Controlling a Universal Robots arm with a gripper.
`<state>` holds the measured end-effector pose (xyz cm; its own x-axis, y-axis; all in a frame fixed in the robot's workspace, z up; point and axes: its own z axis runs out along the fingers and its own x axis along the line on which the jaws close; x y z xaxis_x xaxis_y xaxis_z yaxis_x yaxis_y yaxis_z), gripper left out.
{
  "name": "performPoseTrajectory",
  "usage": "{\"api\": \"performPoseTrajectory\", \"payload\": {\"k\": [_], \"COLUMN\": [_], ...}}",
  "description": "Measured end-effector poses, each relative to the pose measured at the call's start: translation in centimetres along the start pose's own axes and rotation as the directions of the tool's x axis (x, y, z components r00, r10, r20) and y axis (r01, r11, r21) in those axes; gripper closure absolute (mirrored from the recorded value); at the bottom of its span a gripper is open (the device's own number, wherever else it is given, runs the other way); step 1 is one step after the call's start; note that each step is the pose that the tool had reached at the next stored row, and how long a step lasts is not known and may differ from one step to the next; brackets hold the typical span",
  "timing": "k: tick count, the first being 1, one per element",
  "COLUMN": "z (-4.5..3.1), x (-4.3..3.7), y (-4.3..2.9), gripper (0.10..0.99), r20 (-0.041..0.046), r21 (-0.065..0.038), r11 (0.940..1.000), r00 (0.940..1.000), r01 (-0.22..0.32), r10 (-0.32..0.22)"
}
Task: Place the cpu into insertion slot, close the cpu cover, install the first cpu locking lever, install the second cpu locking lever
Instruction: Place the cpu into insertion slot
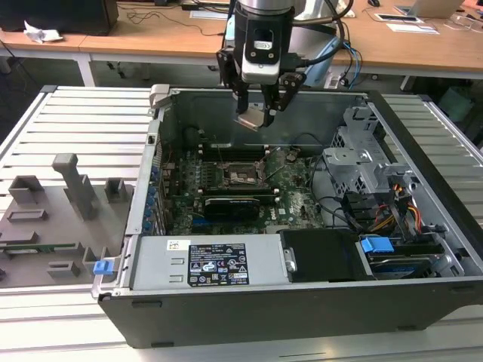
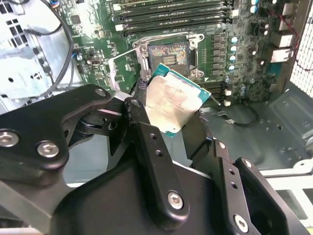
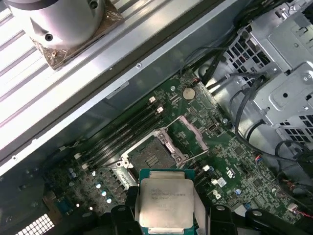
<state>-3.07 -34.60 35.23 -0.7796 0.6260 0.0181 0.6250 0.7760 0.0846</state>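
Riding pinched by two opposite edges, the chip (image 3: 164, 200) sits in the gripper (image 3: 168, 216), fingers clamped on it, metal top showing. Light, stiff and slick on top, I'd say, and delicate underneath, so those edges are the right hold. Well below the gripper the socket (image 3: 152, 155) lies bare, its cover plate (image 3: 193, 132) swung open just beside it, on the green board (image 3: 234, 159).

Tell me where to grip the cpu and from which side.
Grip the cpu by two opposite thin edges, coming from above its flat metal top, as the gripper does now. It is a thin flat square, so the edges give parallel faces, and its underside is free for the insertion slot.
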Motion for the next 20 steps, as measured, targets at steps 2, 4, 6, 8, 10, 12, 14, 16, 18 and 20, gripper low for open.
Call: {"api": "performPoseTrajectory", "payload": {"k": [2, 4, 6, 8, 10, 12, 14, 16, 18, 20], "z": [0.05, 0.07, 0.11, 0.14, 0.18, 0.21, 0.24, 0.27, 0.3, 0.32], "x": [0.0, 0.0, 0.0, 0.0, 0.0, -0.01, 0.0, -0.01, -0.01, -0.01], "y": [0.0, -0.01, -0.01, -0.01, -0.01, -0.02, -0.02, -0.02, -0.03, -0.03], "gripper": [0.553, 0.553, 0.553, 0.553, 0.553, 0.553, 0.553, 0.553, 0.553, 0.553], "r20": [0.0035, 0.0057, 0.0084, 0.0111, 0.0135, 0.0159, 0.0179, 0.0198, 0.0223, 0.0247], "r21": [-0.001, -0.001, -0.002, -0.002, -0.003, -0.004, -0.005, -0.005, -0.006, -0.008], "r11": [0.9992, 0.998, 0.9956, 0.9922, 0.9882, 0.9835, 0.9788, 0.9739, 0.9666, 0.9585], "r00": [0.9992, 0.9979, 0.9955, 0.9921, 0.9882, 0.9834, 0.9786, 0.9737, 0.9664, 0.9581], "r01": [-0.04, -0.064, -0.094, -0.125, -0.153, -0.181, -0.205, -0.227, -0.256, -0.285], "r10": [0.04, 0.064, 0.094, 0.125, 0.153, 0.181, 0.205, 0.227, 0.256, 0.285]}}
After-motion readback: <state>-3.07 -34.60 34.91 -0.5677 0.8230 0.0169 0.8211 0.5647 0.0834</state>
